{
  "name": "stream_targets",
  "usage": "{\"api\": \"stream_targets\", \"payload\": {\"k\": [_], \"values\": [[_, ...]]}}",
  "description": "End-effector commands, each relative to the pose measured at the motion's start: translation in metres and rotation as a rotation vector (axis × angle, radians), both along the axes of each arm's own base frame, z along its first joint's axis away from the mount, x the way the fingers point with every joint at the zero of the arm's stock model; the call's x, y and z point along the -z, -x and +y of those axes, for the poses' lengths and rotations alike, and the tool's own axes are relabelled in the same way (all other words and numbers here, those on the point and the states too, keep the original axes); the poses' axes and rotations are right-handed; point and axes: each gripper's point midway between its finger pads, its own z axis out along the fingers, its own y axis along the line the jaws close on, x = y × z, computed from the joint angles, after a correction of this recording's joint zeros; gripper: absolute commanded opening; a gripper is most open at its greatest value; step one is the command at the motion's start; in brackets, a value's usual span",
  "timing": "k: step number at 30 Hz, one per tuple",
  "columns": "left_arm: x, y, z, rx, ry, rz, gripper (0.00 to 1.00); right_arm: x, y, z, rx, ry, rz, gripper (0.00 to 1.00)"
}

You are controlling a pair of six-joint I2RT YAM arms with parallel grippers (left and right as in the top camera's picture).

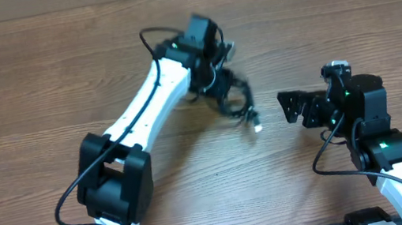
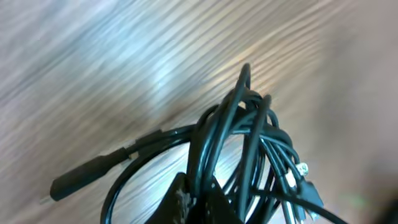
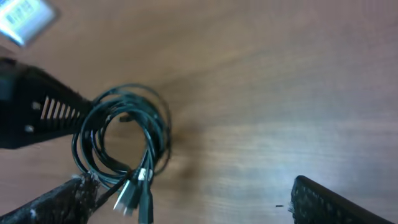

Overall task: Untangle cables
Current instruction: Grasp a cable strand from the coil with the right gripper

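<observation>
The cables (image 1: 236, 101) are a bunch of thin black looped cords near the table's middle, with a silvery plug end (image 1: 257, 126) hanging at the lower right. My left gripper (image 1: 217, 86) is shut on the bunch; in the left wrist view its jaws (image 2: 200, 202) pinch several strands of the cables (image 2: 249, 134), and a black plug (image 2: 81, 177) sticks out left. My right gripper (image 1: 293, 107) is open and empty, to the right of the bunch and apart from it. In the right wrist view (image 3: 193, 205) the cables (image 3: 124, 134) hang ahead on the left, with plug ends (image 3: 134, 194) at the bottom.
The wooden table (image 1: 37, 81) spreads all round. The left arm's white links (image 1: 145, 109) cross from the front left towards the middle. The right arm's base (image 1: 387, 152) stands at the front right. Thicker black arm wires (image 1: 154, 36) loop by the left wrist.
</observation>
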Motion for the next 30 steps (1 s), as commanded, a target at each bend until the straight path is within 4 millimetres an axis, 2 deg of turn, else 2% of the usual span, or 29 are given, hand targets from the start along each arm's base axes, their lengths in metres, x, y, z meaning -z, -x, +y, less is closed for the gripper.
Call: {"api": "stream_targets", "payload": {"k": [1, 4, 9, 13, 17, 22, 23, 24, 28, 30], "values": [[-0.071, 0.021, -0.039, 0.174, 0.280, -0.019, 0.04, -0.027, -0.007, 0.013, -0.057, -0.047, -0.081, 0.96], [-0.075, 0.028, -0.042, 0.190, 0.308, 0.011, 0.04, -0.035, -0.009, 0.020, -0.096, -0.075, -0.115, 0.91], [-0.074, 0.037, -0.041, 0.199, 0.310, 0.050, 0.04, -0.038, -0.010, 0.021, -0.101, -0.077, -0.129, 0.80], [-0.081, 0.044, -0.048, 0.243, 0.366, 0.062, 0.04, -0.038, -0.008, 0.024, -0.117, -0.089, -0.122, 0.64], [-0.081, 0.045, -0.049, 0.247, 0.366, 0.061, 0.04, -0.038, 0.001, 0.037, -0.189, -0.136, -0.098, 0.56], [-0.082, 0.051, -0.056, 0.266, 0.367, 0.061, 0.04, -0.030, 0.007, 0.037, -0.190, -0.138, -0.056, 0.45], [-0.082, 0.051, -0.056, 0.268, 0.367, 0.060, 0.04, -0.028, 0.008, 0.037, -0.190, -0.138, -0.048, 0.41], [-0.082, 0.053, -0.058, 0.272, 0.367, 0.060, 0.04, -0.025, 0.010, 0.037, -0.188, -0.138, -0.033, 0.32], [-0.082, 0.054, -0.058, 0.273, 0.366, 0.063, 0.04, -0.021, 0.007, 0.030, -0.150, -0.112, -0.024, 0.11], [-0.081, 0.054, -0.058, 0.272, 0.364, 0.066, 0.04, -0.015, 0.004, 0.020, -0.096, -0.073, -0.013, 0.06]]}}
